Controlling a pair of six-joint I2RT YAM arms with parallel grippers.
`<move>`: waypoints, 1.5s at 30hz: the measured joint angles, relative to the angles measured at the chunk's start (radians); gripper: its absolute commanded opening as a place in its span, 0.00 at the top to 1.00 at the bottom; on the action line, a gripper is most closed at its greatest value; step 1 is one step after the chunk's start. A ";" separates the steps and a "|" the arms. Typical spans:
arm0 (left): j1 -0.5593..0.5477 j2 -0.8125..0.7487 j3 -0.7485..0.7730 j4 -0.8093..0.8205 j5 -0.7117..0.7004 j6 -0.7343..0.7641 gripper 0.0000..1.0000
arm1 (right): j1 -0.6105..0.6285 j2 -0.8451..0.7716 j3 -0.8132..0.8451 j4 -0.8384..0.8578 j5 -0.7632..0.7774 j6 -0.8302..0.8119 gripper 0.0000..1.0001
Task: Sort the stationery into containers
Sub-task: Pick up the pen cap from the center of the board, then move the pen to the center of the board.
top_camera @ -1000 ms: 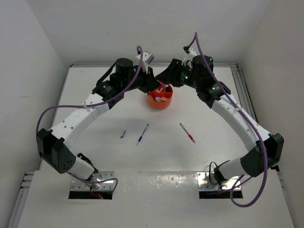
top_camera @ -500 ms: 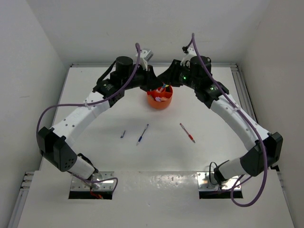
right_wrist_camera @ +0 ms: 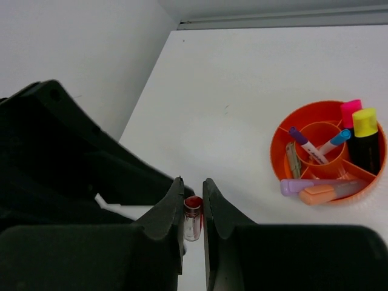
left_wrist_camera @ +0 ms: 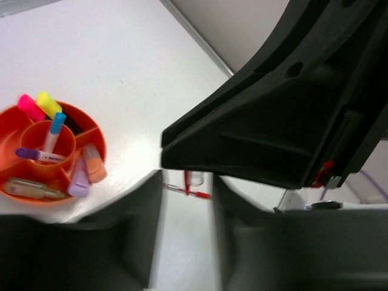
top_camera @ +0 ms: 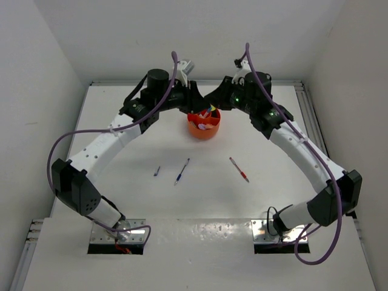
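Note:
The round orange tub (top_camera: 204, 128) stands at the far middle of the table. It holds pink- and yellow-capped highlighters (right_wrist_camera: 360, 130), a lilac marker (right_wrist_camera: 306, 185), an orange marker (right_wrist_camera: 319, 194), and thin pens in its central cup (right_wrist_camera: 318, 140). On the table lie a short purple pen (top_camera: 157, 171), a blue pen (top_camera: 182, 171) and a red pen (top_camera: 239, 169). My right gripper (right_wrist_camera: 193, 188) is shut on a clear pen cap with a red end (right_wrist_camera: 193, 221), just beside the tub (right_wrist_camera: 279, 136). My left gripper (left_wrist_camera: 187, 200) is open and empty, close to the right gripper, above the tub's (left_wrist_camera: 99, 138) far side.
White walls close in the table at the back and both sides. A metal rail (top_camera: 306, 106) runs along the right edge. The two wrists nearly touch over the tub; the right gripper's black body (left_wrist_camera: 273, 121) fills much of the left wrist view.
The left wrist has shifted slightly toward the far side over the tub. The right gripper has closed on the cap. The pens on the table have not moved.

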 measured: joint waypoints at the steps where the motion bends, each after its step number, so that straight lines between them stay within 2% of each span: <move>1: 0.002 0.006 0.013 -0.008 0.002 0.021 0.42 | -0.007 -0.005 -0.004 0.001 -0.003 -0.005 1.00; 3: 0.007 0.010 0.034 -0.020 0.000 0.072 0.22 | -0.042 -0.023 -0.019 -0.006 -0.029 -0.016 1.00; 5: 0.018 0.010 0.053 -0.023 0.002 0.132 0.16 | -0.085 -0.048 -0.041 -0.022 -0.074 -0.024 1.00; 8: 0.041 0.003 0.059 -0.046 0.049 0.294 0.16 | -0.175 -0.097 -0.081 -0.042 -0.132 -0.045 1.00; 12: 0.034 0.014 0.077 -0.207 0.156 0.634 0.30 | -0.311 -0.185 -0.140 -0.089 -0.193 -0.087 1.00; 16: -0.066 0.120 0.170 -0.451 0.232 1.029 0.43 | -0.417 -0.254 -0.183 -0.154 -0.225 -0.118 1.00; 17: -0.102 0.156 0.185 -0.504 0.238 1.117 0.49 | -0.436 -0.261 -0.192 -0.173 -0.227 -0.122 1.00; 21: -0.232 0.322 0.208 -0.655 0.232 1.387 0.54 | -0.546 -0.260 -0.235 -0.233 -0.235 -0.129 1.00; 23: -0.285 0.447 0.269 -0.737 0.215 1.490 0.55 | -0.597 -0.254 -0.265 -0.253 -0.237 -0.131 1.00; 27: -0.355 0.691 0.440 -0.809 0.182 1.608 0.56 | -0.666 -0.225 -0.293 -0.286 -0.250 -0.145 1.00; 30: -0.378 0.780 0.484 -0.788 0.163 1.625 0.57 | -0.705 -0.208 -0.294 -0.297 -0.272 -0.154 1.00; 45: -0.385 0.806 0.481 -0.627 0.129 1.672 0.52 | -0.782 -0.208 -0.352 -0.283 -0.360 -0.159 1.00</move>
